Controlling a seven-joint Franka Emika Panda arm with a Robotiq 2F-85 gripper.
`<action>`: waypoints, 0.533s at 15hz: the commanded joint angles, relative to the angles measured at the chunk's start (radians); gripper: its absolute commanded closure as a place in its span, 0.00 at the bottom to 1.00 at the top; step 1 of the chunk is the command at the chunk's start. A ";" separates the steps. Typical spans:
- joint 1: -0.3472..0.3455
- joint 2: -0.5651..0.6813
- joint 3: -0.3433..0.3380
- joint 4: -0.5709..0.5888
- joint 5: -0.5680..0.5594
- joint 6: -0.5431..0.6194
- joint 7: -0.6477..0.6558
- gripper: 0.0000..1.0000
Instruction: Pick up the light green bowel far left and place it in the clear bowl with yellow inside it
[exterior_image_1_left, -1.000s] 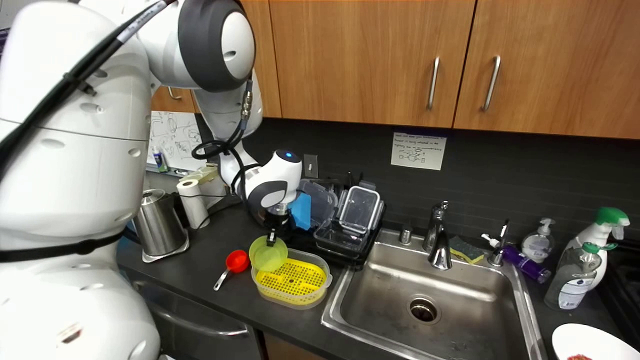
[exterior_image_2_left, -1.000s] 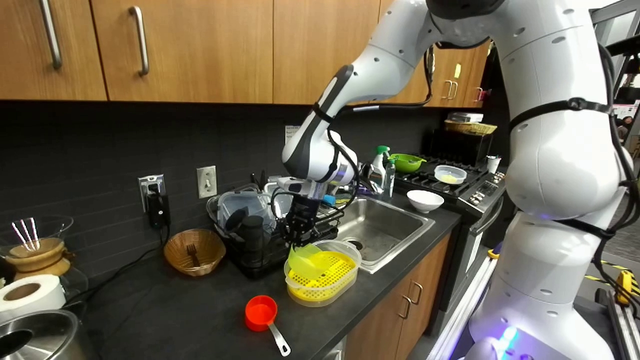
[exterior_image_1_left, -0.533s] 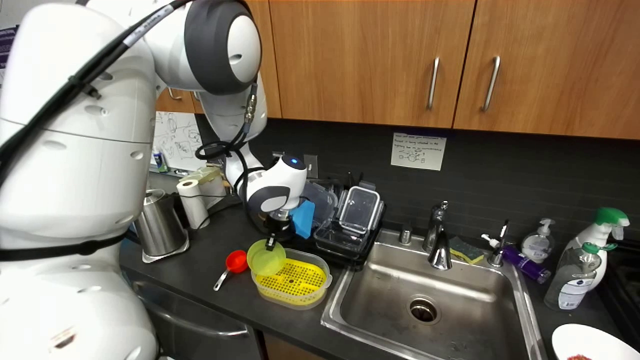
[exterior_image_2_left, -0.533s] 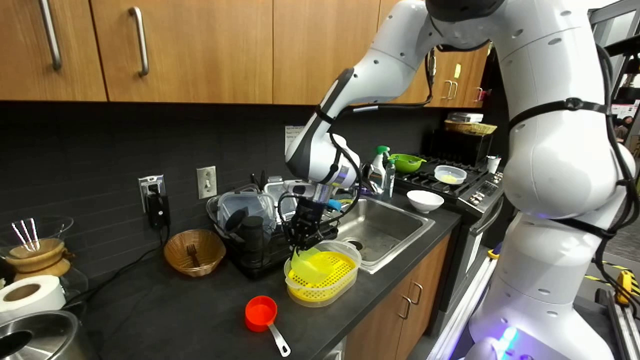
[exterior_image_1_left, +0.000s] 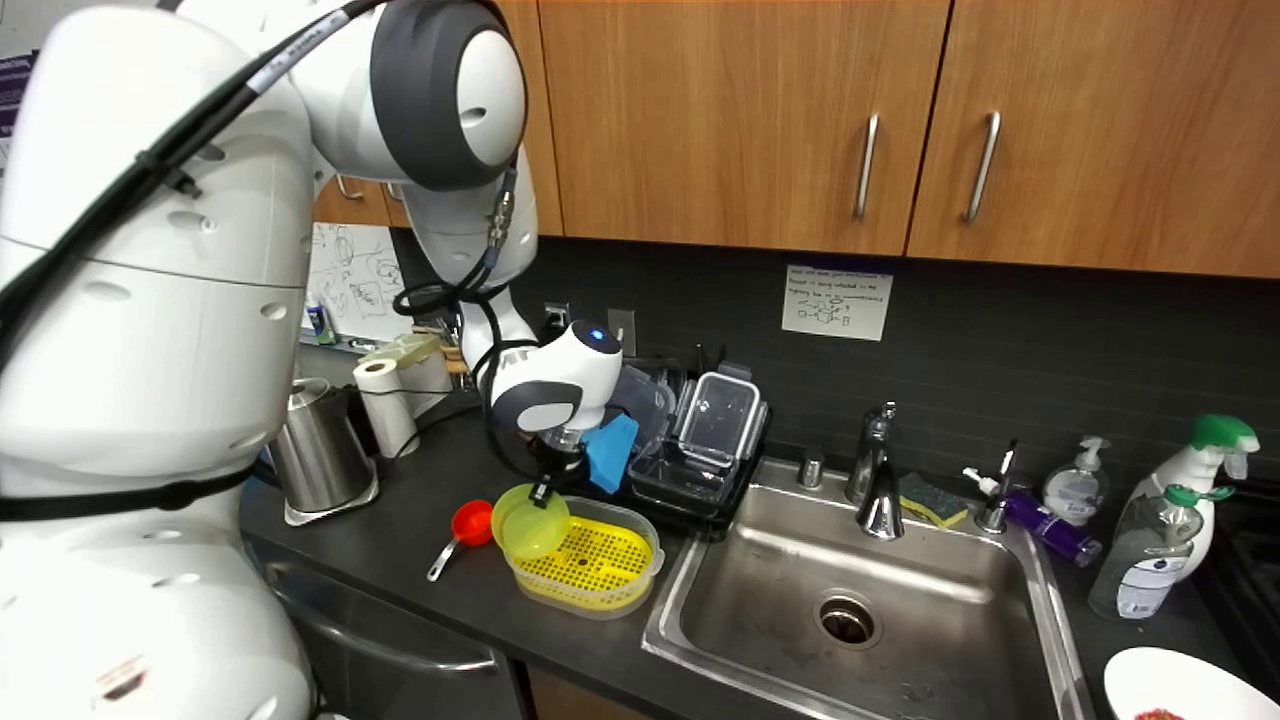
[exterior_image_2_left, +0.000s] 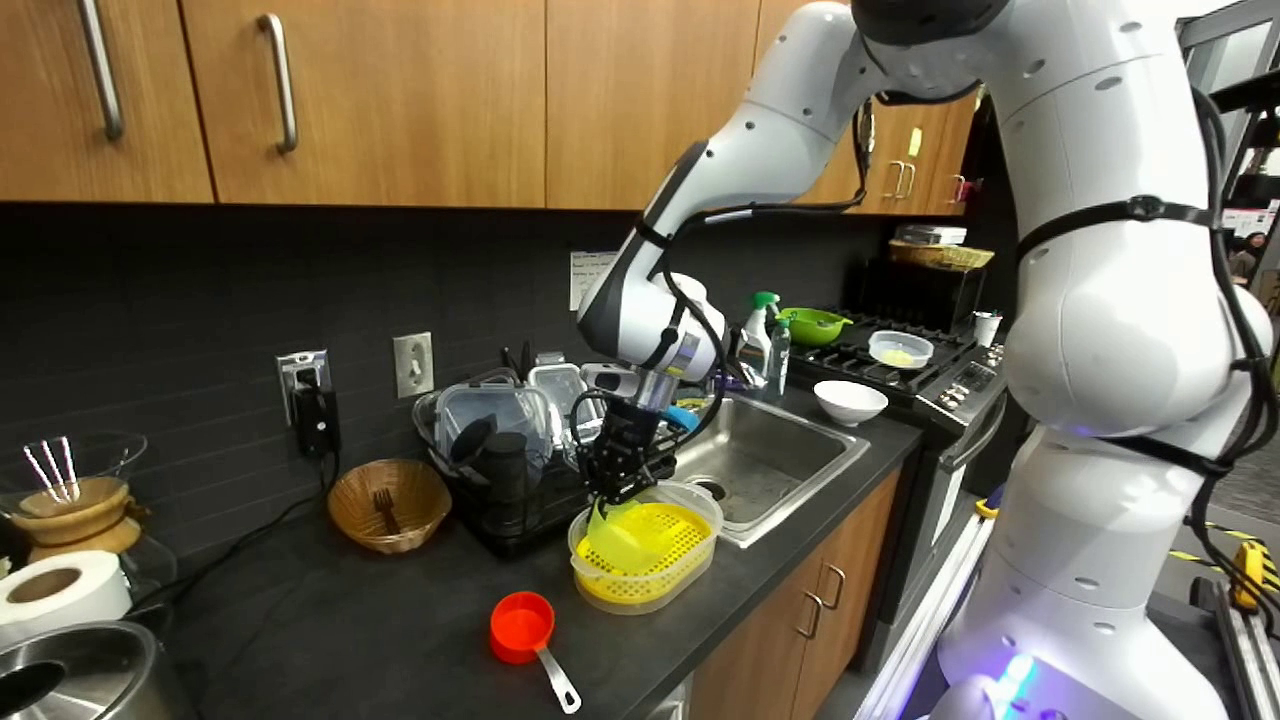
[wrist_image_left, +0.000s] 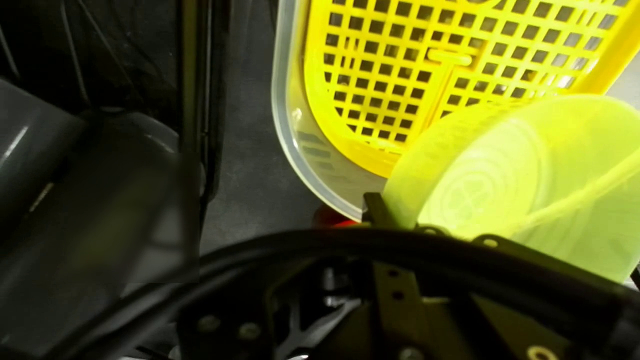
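My gripper (exterior_image_1_left: 541, 494) is shut on the rim of the light green bowl (exterior_image_1_left: 537, 527), in both exterior views. The bowl hangs tilted over the near-left end of the clear bowl (exterior_image_1_left: 590, 606), which holds a yellow perforated insert (exterior_image_1_left: 610, 552). In an exterior view the gripper (exterior_image_2_left: 602, 503) is above the green bowl (exterior_image_2_left: 625, 542), which overlaps the yellow insert (exterior_image_2_left: 685, 530). In the wrist view the green bowl (wrist_image_left: 480, 185) lies right of a dark finger (wrist_image_left: 377, 210); the other fingertip is mostly hidden. I cannot tell whether the green bowl touches the insert.
A red measuring cup (exterior_image_1_left: 474, 522) lies left of the clear bowl. A dish rack with containers (exterior_image_1_left: 700, 450) stands behind it. The sink (exterior_image_1_left: 840, 600) is to the right. A steel kettle (exterior_image_1_left: 318, 445) and a paper roll (exterior_image_1_left: 385, 405) stand at the left. A wicker basket (exterior_image_2_left: 390, 505) holds a fork.
The gripper has moved slightly and its wrist has tilted. The green bowl has come down a little over the clear bowl and tilted with the gripper, which keeps its hold.
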 joint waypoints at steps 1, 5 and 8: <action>-0.032 -0.012 0.020 -0.013 0.049 0.027 -0.030 0.99; -0.069 -0.005 0.030 -0.004 0.090 0.027 -0.068 0.99; -0.097 -0.002 0.042 0.001 0.132 0.024 -0.106 0.99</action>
